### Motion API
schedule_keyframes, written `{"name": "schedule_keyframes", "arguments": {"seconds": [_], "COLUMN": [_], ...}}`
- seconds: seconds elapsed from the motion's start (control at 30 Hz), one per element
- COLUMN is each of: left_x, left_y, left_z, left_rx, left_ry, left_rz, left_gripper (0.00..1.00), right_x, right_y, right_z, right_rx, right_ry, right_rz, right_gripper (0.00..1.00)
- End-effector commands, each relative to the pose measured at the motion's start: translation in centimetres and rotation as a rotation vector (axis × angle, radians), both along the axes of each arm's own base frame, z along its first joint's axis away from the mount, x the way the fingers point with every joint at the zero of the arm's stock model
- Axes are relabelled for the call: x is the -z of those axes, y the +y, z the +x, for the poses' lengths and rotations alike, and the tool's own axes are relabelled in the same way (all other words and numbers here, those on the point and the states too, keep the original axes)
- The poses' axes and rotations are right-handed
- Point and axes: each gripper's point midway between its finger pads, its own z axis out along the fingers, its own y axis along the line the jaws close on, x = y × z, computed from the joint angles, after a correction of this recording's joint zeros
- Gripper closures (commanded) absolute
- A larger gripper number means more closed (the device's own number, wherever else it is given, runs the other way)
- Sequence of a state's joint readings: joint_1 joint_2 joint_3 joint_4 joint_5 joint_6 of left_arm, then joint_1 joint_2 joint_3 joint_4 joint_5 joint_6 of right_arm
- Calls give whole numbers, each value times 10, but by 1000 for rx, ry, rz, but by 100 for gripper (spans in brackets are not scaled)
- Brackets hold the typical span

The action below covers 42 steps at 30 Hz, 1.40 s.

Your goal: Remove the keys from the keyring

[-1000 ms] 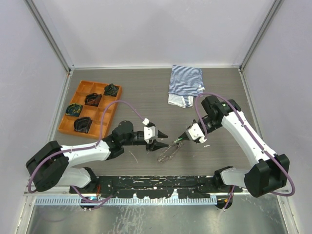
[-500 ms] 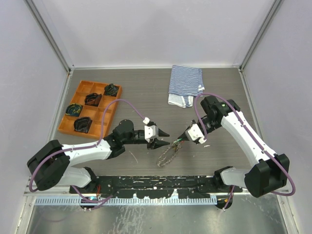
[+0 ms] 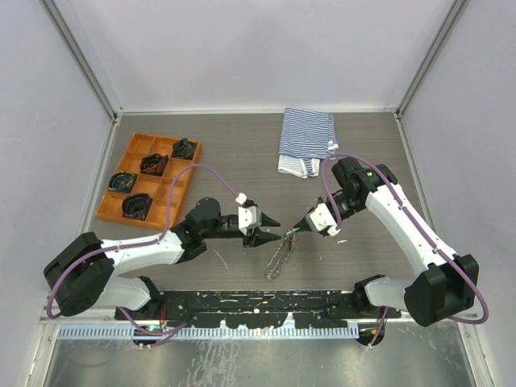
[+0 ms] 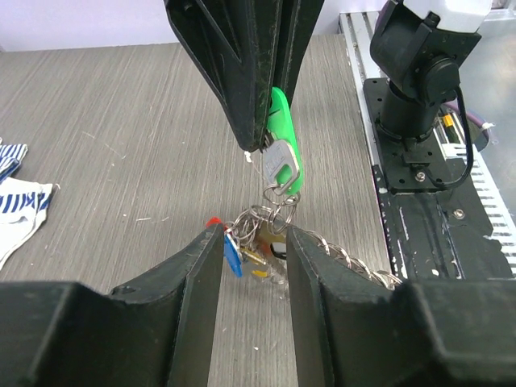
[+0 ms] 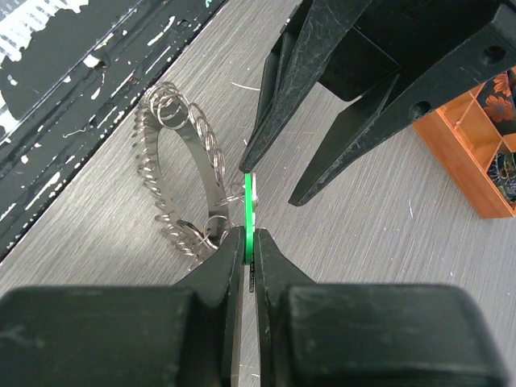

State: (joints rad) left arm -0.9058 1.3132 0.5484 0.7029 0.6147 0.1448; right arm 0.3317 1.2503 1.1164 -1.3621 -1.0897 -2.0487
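My right gripper is shut on the green key, also seen in the left wrist view, and holds it above the table. The small metal keyring hangs below the green key with a blue key, a red key and a yellow one. The braided chain trails down to the table and also shows in the right wrist view. My left gripper is open, with the ring cluster just beyond the jaw tips.
An orange tray with dark bundles sits at the far left. A striped blue-white cloth lies at the back. The black mounting rail runs along the near edge.
The ring end has been lifted a little and the chain has swung from a slant to hang nearly straight. My left gripper has barely moved.
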Motion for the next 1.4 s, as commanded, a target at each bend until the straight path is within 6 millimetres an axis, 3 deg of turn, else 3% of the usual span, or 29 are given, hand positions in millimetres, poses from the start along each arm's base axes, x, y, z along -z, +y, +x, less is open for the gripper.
{"name": "schedule_keyframes", "arguments": {"seconds": [0.0,0.1,0.4,0.53,0.8,1.37], "left_x": [-26,-39,-38,-25,-19,-17], "left_y": [0,1,-1,-3,-11,-13], "left_z": [1,-3,-2,2,7,-1], "left_rx": [-9,2,8,-8,-11,27], "left_ry": [-25,-32,-10,8,37,74], "left_rz": [-70,-89,-85,-60,-68,-95], "left_gripper": [61,61,64,64,66,71], "right_x": [-22,-26,-25,-24,-23,-21], "right_y": [6,6,6,6,6,6], "right_z": [6,5,4,4,5,7], "right_rx": [17,19,14,13,15,19], "right_ry": [-37,-35,-28,-24,-19,-10], "right_rz": [62,67,62,60,56,53], "right_gripper": [99,99,99,99,99,99]}}
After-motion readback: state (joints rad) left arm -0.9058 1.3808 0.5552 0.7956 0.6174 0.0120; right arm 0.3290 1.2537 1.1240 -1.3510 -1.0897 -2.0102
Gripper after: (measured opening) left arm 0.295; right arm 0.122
